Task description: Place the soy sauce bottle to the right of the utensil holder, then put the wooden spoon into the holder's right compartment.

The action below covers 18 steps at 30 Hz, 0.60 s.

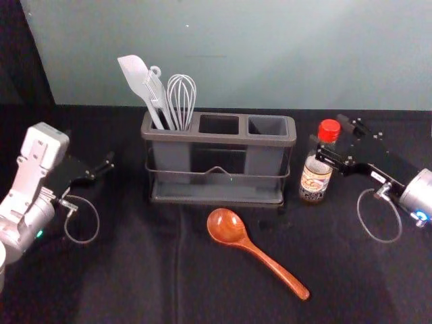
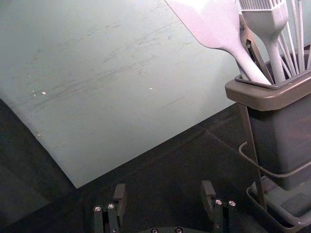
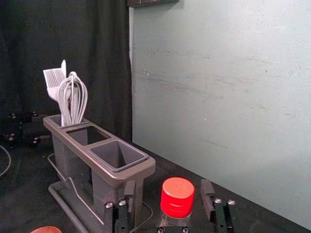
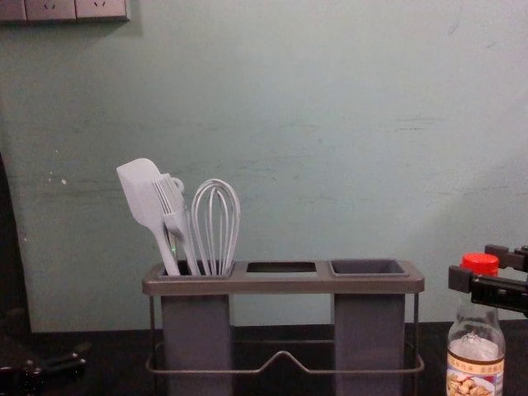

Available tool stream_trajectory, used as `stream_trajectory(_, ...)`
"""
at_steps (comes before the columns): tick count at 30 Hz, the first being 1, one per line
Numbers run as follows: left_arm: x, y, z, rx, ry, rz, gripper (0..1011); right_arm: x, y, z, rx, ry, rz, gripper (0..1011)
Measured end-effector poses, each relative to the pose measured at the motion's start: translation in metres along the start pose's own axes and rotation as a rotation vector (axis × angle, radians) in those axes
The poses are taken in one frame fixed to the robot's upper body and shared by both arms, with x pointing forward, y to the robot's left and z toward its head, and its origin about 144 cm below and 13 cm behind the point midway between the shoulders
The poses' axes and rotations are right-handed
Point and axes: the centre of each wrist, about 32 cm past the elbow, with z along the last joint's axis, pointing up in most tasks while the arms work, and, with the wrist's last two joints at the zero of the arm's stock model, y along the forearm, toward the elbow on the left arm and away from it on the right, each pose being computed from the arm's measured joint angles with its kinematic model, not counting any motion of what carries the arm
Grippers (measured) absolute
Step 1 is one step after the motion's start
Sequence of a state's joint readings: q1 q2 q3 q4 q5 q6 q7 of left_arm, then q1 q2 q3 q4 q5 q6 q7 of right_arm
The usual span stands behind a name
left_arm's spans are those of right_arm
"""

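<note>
Red cap (image 1: 329,130) up, bottle (image 1: 314,179) stands upright between the right gripper (image 4: 477,264) jaws.

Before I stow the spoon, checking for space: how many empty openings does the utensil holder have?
2: the middle opening and right opening in the utensil holder.

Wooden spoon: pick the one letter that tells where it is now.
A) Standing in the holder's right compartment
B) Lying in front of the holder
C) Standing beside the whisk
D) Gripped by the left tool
B: the head view shows the wooden spoon lying on the dark cloth, on the near side of the utensil holder.
</note>
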State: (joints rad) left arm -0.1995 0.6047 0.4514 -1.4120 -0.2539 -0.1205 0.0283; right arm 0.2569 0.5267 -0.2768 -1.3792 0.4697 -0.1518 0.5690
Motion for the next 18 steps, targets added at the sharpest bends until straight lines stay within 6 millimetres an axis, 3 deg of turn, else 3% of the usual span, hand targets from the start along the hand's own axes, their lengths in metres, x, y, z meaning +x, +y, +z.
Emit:
stream_trajectory(7, 0.000, 0.000, 0.000, 0.000, 0.000, 0.000, 1005, 0.000, -0.004, 0.003, 0.007, -0.012, -0.005, 998)
stream_trajectory(18, 0.000, 0.000, 0.000, 0.000, 0.000, 0.000, 1005, -0.004, -0.022, 0.026, 0.047, -0.049, -0.045, 1004)
